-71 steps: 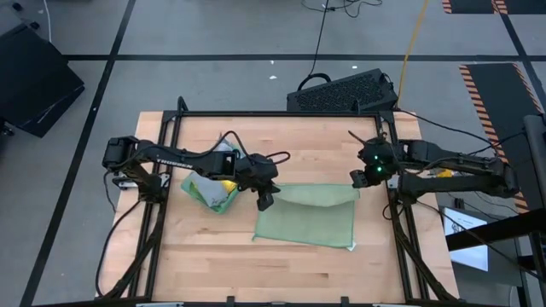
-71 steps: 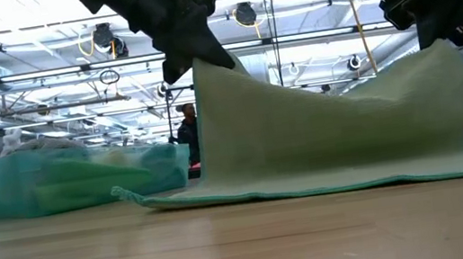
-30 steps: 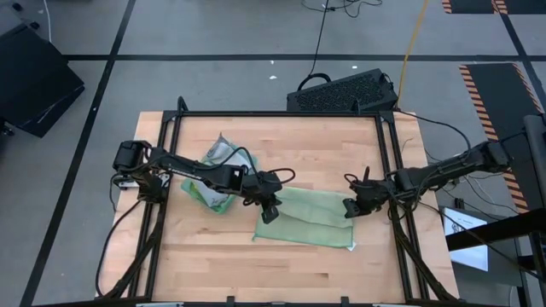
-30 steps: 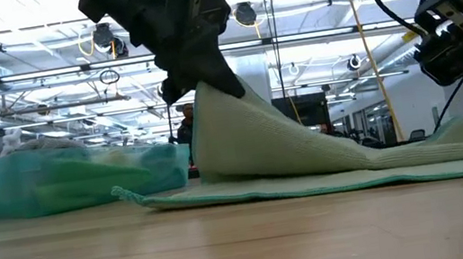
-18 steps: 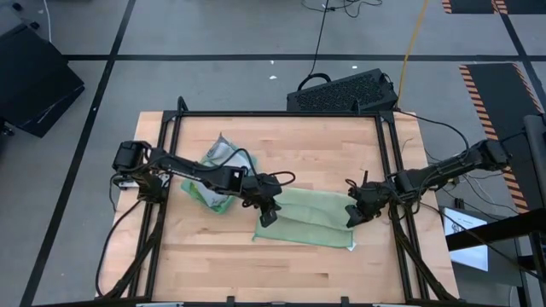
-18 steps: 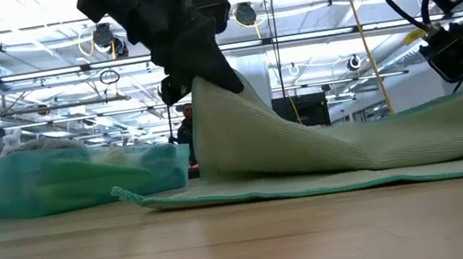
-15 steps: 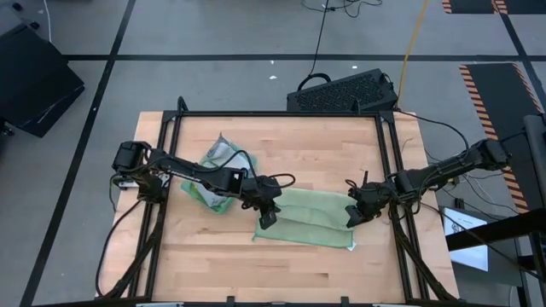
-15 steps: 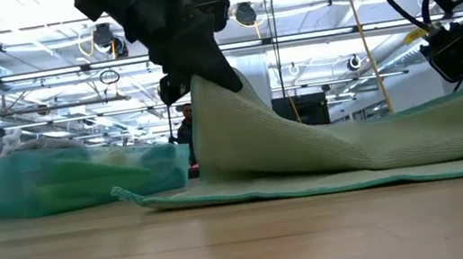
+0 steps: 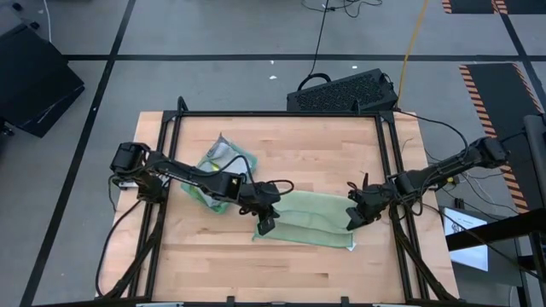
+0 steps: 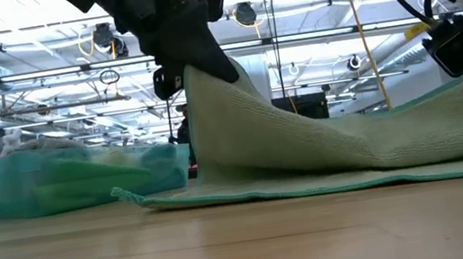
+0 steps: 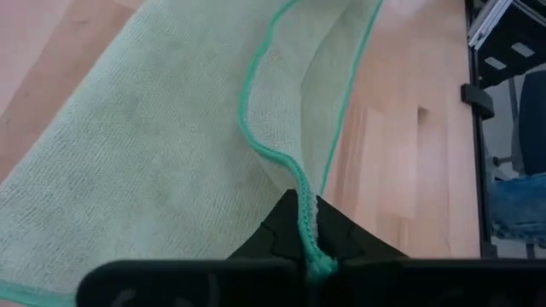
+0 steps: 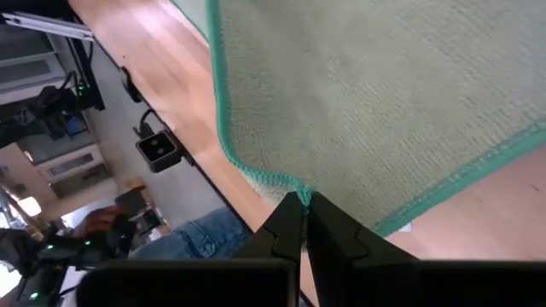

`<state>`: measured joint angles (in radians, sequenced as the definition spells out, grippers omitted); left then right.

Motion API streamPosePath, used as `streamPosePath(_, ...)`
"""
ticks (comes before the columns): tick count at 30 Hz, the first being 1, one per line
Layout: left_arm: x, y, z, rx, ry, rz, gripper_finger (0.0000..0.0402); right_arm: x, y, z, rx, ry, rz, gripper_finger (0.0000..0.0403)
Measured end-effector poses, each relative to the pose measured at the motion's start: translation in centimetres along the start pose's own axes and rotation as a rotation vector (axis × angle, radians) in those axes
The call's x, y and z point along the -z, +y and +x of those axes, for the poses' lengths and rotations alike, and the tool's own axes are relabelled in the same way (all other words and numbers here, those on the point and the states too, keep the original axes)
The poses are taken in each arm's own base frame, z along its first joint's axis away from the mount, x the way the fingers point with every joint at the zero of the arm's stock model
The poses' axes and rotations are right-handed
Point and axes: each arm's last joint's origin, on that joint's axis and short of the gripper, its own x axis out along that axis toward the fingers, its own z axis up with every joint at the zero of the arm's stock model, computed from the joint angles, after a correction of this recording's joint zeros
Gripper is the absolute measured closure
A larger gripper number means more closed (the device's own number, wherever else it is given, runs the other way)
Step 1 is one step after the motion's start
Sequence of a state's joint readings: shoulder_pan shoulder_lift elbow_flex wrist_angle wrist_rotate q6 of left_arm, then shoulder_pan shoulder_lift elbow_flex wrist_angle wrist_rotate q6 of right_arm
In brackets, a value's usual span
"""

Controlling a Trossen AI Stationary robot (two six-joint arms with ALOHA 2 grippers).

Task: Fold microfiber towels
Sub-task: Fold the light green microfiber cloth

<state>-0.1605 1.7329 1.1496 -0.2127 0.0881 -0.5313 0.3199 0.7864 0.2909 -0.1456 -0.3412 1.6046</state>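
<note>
The left arm is stretched low from the left edge of the tabletop toward its middle, and the left gripper is clamped on a teal-hemmed corner of the pale sage green towel. In the left wrist view the hem is pinched between the closed fingers, with the cloth falling away from them in a fold. In the low view that corner is held lifted above the wood while the rest of the towel slopes down to the surface.

The right arm is reached in from the right edge, bent low, and the right gripper is closed on the towel's opposite corner, near the right edge of the tabletop. In the right wrist view the hem is caught between the shut fingers, with the cloth hanging above bare wood.

The towel is spread across the middle of the tabletop, toward the near edge, partly doubled over itself. A see-through teal bin of other cloths, in grey, green and yellow, is standing toward the left edge, under the left arm.

The tabletop is made of pale wooden planks and framed by black rails. Grey floor with dark lines is seen around it, and a black perforated case is set beyond the far edge. A hall with ceiling lights is visible behind the table in the low view.
</note>
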Motion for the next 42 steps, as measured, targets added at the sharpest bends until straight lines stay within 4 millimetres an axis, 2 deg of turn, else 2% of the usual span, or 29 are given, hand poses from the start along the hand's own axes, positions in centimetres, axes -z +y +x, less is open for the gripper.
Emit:
streamPosePath(8, 0.1, 0.1, 0.0, -0.018, 0.004, 0.000, 0.0384, -0.1, 0.0, 0.0, -0.001, -0.050, -0.002, 0.0393)
streamPosePath(15, 0.3, 0.0, 0.0, -0.021, 0.016, 0.000, 0.0396, 0.1, 0.0, 0.1, 0.004, -0.036, -0.013, 0.0331)
streamPosePath(22, 0.7, -0.6, 0.1, -0.012, 0.030, 0.009, 0.0347, 0.3, -0.6, 0.1, 0.064, -0.025, -0.005, 0.0269)
streamPosePath(27, 1.1, -1.3, 0.1, 0.015, 0.045, -0.006, 0.0315, 0.5, -0.7, 0.1, 0.079, 0.021, -0.031, 0.0240)
streamPosePath(34, 1.3, -1.6, 0.1, 0.037, 0.060, -0.036, 0.0299, 0.7, 0.5, 0.1, -0.043, 0.085, -0.086, 0.0234)
streamPosePath(42, 0.9, -1.0, 0.1, 0.013, 0.038, -0.111, 0.0298, 0.7, 0.6, 0.1, -0.054, 0.078, -0.065, 0.0234)
